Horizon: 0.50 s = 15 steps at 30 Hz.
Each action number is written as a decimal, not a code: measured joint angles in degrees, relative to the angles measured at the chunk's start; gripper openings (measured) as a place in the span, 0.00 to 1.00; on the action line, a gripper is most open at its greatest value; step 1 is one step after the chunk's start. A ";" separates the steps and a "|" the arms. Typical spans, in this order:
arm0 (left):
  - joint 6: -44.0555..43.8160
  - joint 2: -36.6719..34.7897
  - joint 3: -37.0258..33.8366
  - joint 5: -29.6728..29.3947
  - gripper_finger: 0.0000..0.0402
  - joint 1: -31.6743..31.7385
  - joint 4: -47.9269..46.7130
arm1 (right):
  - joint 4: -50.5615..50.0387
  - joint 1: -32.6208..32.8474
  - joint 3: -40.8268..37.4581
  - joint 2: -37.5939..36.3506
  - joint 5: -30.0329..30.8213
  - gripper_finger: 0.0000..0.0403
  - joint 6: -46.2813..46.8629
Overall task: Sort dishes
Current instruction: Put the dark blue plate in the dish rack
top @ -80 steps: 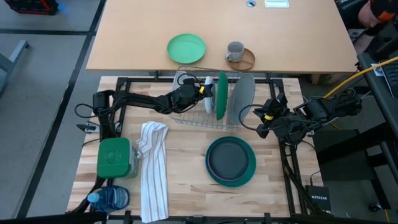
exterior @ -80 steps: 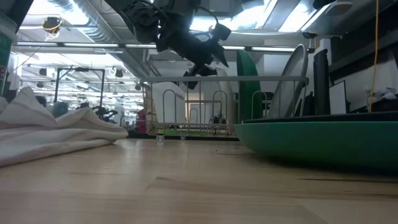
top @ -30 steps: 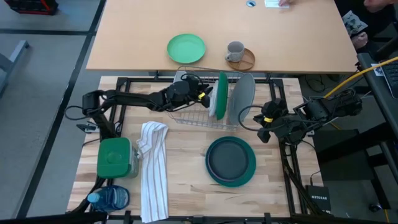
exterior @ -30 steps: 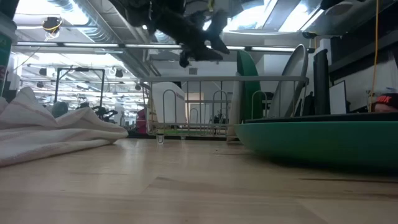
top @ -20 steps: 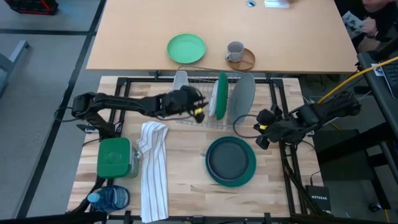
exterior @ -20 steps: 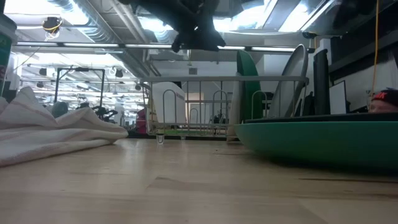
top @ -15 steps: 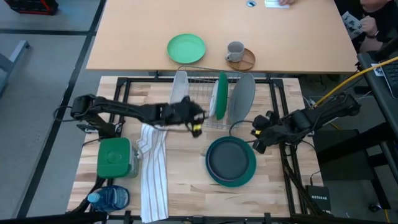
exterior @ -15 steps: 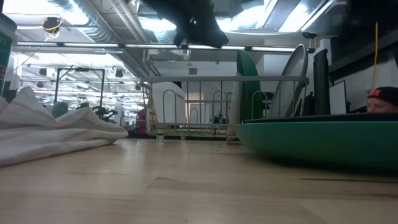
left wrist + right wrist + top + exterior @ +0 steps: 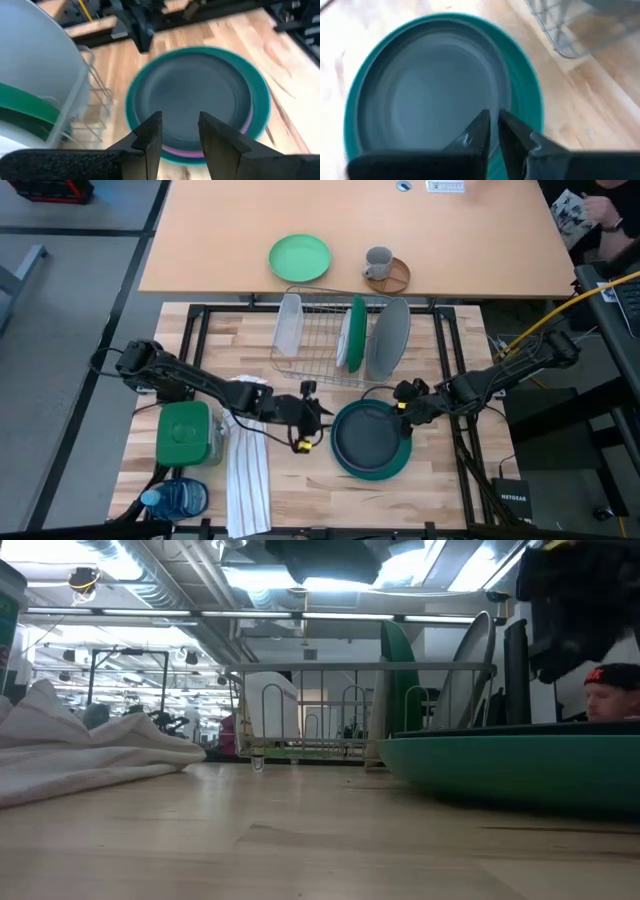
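Observation:
A stack of dishes (image 9: 371, 440) lies flat at the table's near right: a charcoal plate (image 9: 197, 100) on top, a purple-pink rim (image 9: 245, 127) under it and a teal-green plate (image 9: 520, 60) at the bottom. A wire rack (image 9: 325, 358) holds a light grey plate (image 9: 288, 323), a dark green plate (image 9: 356, 335) and a grey plate (image 9: 387, 338) on edge. My left gripper (image 9: 305, 432) is open and empty, left of the stack, its fingers (image 9: 150, 137) pointing at it. My right gripper (image 9: 403, 406) is shut and empty over the stack's far right rim.
A striped towel (image 9: 246, 450), a green lidded box (image 9: 183, 432) and a blue bottle (image 9: 175, 500) lie at the near left. A mint plate (image 9: 299, 257) and a grey mug (image 9: 377, 263) stand on the far table. A person's head (image 9: 610, 690) shows behind.
My left gripper has left the rack and gone toward the table's near edge and down, to the stack's left side. My right gripper has gone toward the table's left and near edges, to the stack's far right rim. The light grey plate in the rack has shifted a little right; the other plates have kept still.

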 joint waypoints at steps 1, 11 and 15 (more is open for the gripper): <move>0.00 0.77 0.00 0.00 0.29 -0.23 -0.20 | -0.18 0.00 -0.33 0.00 0.06 0.10 2.06; -0.22 8.64 0.00 0.00 0.29 -0.56 0.07 | -1.37 0.00 -0.70 0.59 -1.83 0.10 12.99; -0.17 10.44 0.00 0.04 0.29 -0.92 1.85 | -1.37 0.00 -0.69 3.11 -3.37 0.10 15.35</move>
